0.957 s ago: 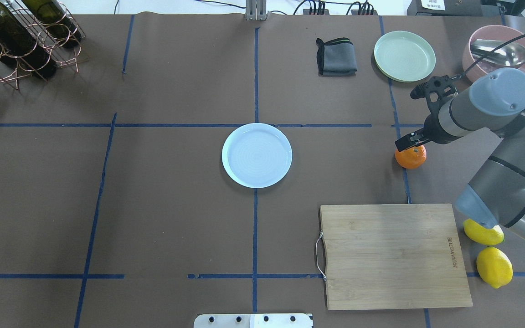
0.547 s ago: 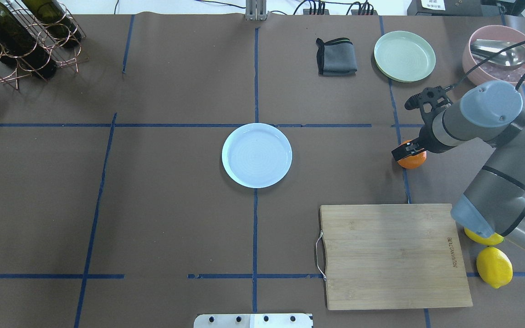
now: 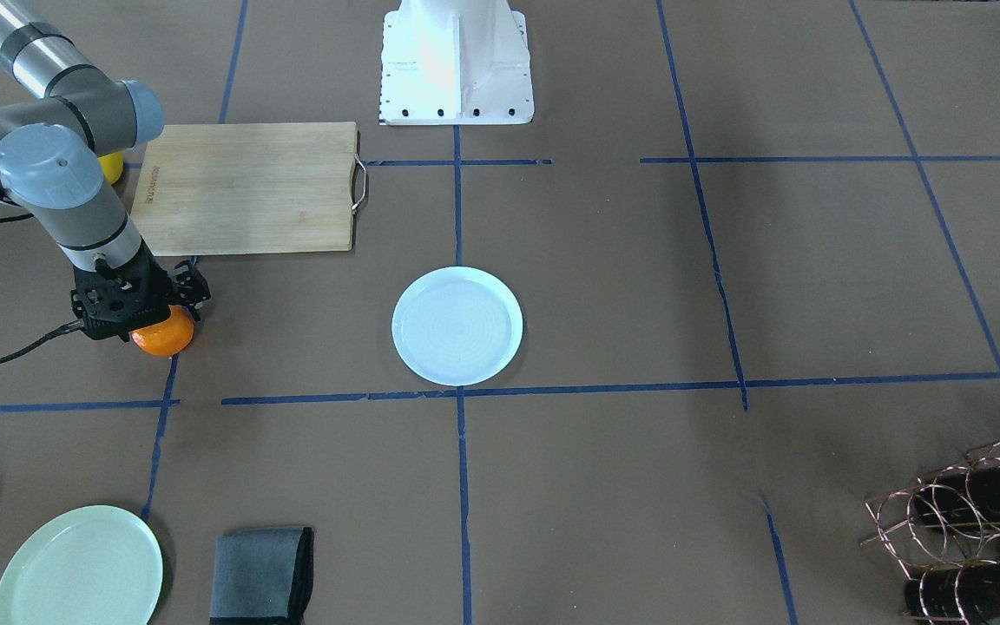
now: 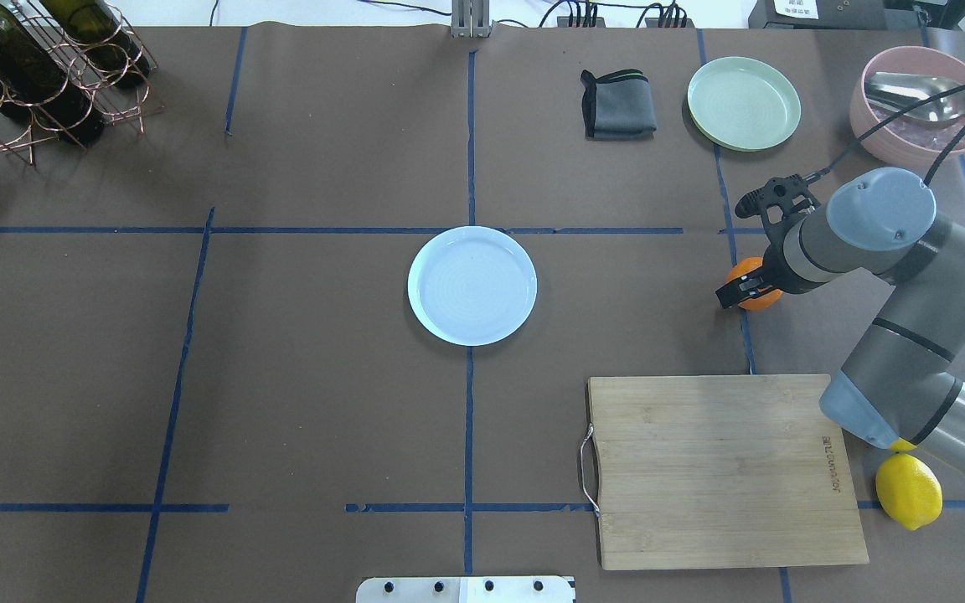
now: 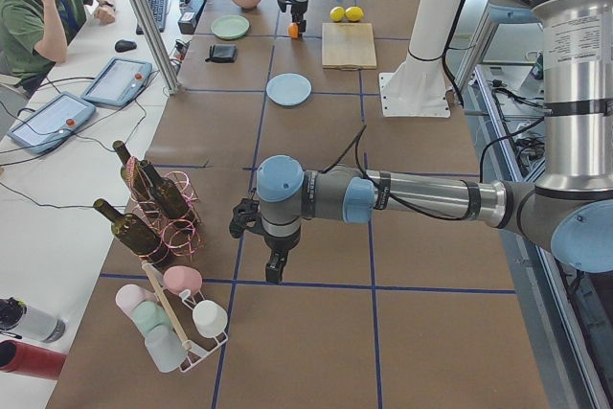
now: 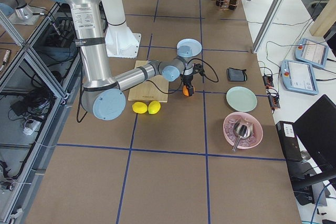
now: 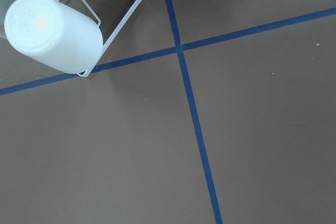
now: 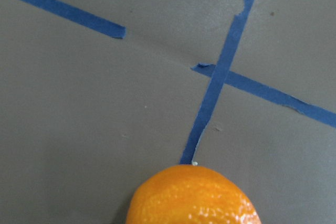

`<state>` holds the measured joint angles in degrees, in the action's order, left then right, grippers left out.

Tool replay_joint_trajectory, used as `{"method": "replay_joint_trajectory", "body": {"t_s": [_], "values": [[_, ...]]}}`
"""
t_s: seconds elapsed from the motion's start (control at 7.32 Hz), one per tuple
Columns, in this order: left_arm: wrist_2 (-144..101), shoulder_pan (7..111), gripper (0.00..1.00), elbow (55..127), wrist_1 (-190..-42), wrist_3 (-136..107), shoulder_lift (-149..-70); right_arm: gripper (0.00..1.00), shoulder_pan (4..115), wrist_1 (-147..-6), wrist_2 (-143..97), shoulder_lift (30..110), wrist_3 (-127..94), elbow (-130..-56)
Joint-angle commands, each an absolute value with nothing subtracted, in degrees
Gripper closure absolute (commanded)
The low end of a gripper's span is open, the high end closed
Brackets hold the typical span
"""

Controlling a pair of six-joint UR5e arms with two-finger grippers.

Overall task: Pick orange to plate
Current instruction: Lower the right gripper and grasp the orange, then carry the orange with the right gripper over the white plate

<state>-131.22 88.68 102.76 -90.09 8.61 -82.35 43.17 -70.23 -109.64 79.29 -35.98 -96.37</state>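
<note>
Right claw (image 4: pixel 749 283) sitting low over orange (image 4: pixel 761 301), jaws straddling fruit; can't tell whether it's clenching yet. You're working grasp step. Plate (image 4: pixel 472 286) waiting bare mid-worktop (image 4: pixel 323 377); orange lying well right of it, on tape line (image 4: pixel 744 339). Next move is calling for firm squeeze, lift, carry left to plate. Versus second ago: claw dropping lower, hiding more fruit; orange staying put.

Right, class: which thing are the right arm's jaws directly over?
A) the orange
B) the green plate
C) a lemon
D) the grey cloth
A: the right arm's jaws hang right over the orange, partly covering it in both the overhead and the front-facing views.
</note>
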Motion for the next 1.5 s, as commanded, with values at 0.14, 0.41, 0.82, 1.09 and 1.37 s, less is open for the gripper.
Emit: {"method": "replay_joint_trajectory", "body": {"t_s": [0.14,0.41,0.82,1.09,1.37], "values": [[-131.1,88.7,0.0,102.8,-90.1,8.5,-82.4,0.71,43.0,-70.4,-109.9,77.5,-36.2,-98.0],[-131.2,88.8,0.0,102.6,-89.7,8.6,-81.9,0.7,42.5,-74.2,-110.1,70.1,-41.2,-98.5],[-131.5,88.8,0.0,102.7,-89.8,8.6,-80.9,0.65,37.7,-84.8,-109.6,55.9,-52.1,-98.0],[-131.5,88.8,0.0,103.0,-89.8,8.6,-80.9,0.65,33.8,-87.3,-106.6,46.3,-58.3,-92.2],[-131.5,88.8,0.0,103.5,-89.8,8.6,-80.9,0.64,30.2,-87.5,-101.8,37.4,-62.0,-80.6]]}}
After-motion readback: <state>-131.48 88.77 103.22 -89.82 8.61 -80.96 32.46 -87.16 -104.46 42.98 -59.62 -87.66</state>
